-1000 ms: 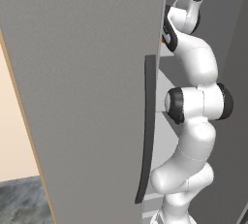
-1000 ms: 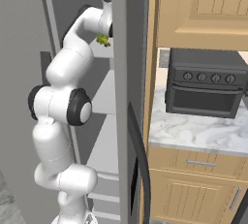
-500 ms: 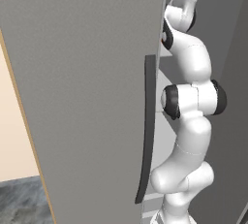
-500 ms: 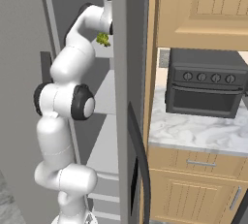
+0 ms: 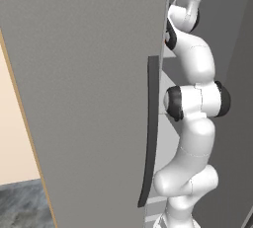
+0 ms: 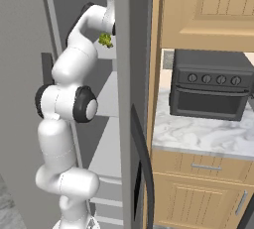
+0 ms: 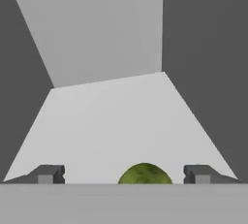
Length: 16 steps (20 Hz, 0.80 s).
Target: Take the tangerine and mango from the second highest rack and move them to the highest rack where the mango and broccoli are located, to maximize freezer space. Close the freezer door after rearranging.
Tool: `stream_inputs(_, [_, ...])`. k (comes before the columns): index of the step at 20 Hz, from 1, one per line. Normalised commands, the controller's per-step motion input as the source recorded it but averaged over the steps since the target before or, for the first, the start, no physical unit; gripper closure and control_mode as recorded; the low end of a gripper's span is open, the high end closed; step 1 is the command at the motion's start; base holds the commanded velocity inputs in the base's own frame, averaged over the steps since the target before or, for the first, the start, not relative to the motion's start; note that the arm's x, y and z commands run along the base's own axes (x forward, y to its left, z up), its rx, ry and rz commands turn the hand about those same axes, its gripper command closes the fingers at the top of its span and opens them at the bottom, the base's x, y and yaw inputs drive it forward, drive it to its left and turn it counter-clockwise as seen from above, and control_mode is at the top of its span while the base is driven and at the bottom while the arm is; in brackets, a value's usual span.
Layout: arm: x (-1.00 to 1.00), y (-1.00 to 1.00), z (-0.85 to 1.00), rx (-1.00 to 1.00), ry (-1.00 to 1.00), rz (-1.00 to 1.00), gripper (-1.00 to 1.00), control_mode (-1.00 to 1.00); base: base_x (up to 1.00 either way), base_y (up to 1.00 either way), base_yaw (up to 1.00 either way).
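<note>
In the hand view a lime-green mango (image 7: 144,174) lies on a pale-grey shelf slab (image 7: 111,121), low between my fingertips. My gripper (image 7: 123,174) is open, its two dark tips far apart on either side of the mango and clear of it. The right base view has my arm reaching up into the top of the freezer (image 6: 79,5), with a green lumpy thing (image 6: 105,39) beside the forearm. From here I cannot tell whether that lump is mango or broccoli. The freezer door (image 5: 84,98) stands open beside the arm, its dark handle (image 5: 150,133) facing me. The tangerine is hidden.
The other grey door (image 6: 131,74) stands edge-on right of the arm with its curved dark handle (image 6: 143,163). Beyond it are a marble counter (image 6: 198,134) with a black oven (image 6: 211,91) and wooden cabinets (image 6: 203,10). Dark freezer walls close in the shelf.
The arm's elbow has shifted slightly; the green lump by the forearm and the doors have stayed put.
</note>
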Motion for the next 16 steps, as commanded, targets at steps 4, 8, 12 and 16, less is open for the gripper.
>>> stream_inputs(4, [-1.0,0.0,0.0,0.0,-0.13,0.0,-1.0,-1.0,0.0,0.0,0.0])
stream_inputs(8, [-1.0,0.0,0.0,-0.01,-0.17,0.0,-1.0,-1.0,0.0,0.0,0.0])
stream_inputs(12, [-1.0,0.0,0.01,-0.01,-0.16,0.0,-1.0,-1.0,0.0,0.0,0.0])
stream_inputs(16, [-1.0,0.0,0.18,-0.03,-0.06,0.0,-1.0,-1.0,0.0,0.0,0.0])
